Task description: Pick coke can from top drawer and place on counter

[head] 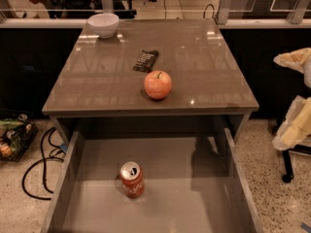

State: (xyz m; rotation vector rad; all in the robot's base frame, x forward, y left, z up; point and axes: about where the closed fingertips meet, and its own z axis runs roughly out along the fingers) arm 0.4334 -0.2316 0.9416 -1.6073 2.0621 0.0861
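The coke can [131, 179] stands upright in the open top drawer [194, 203], left of its middle, with its silver top showing. The drawer is pulled out below the front edge of the counter [107, 76]. The rest of the drawer bottom is bare, and a dark shadow lies on its right part. My gripper is in view; its open fingers show at the right of the camera view.
On the counter sit a red-orange apple [157, 84] near the front, a dark snack bar [146, 60] behind it and a white bowl [103, 24] at the back left. My pale gripper fingers [294, 125] and a caster leg stand at the right. Cables [36, 164] lie on the floor at the left.
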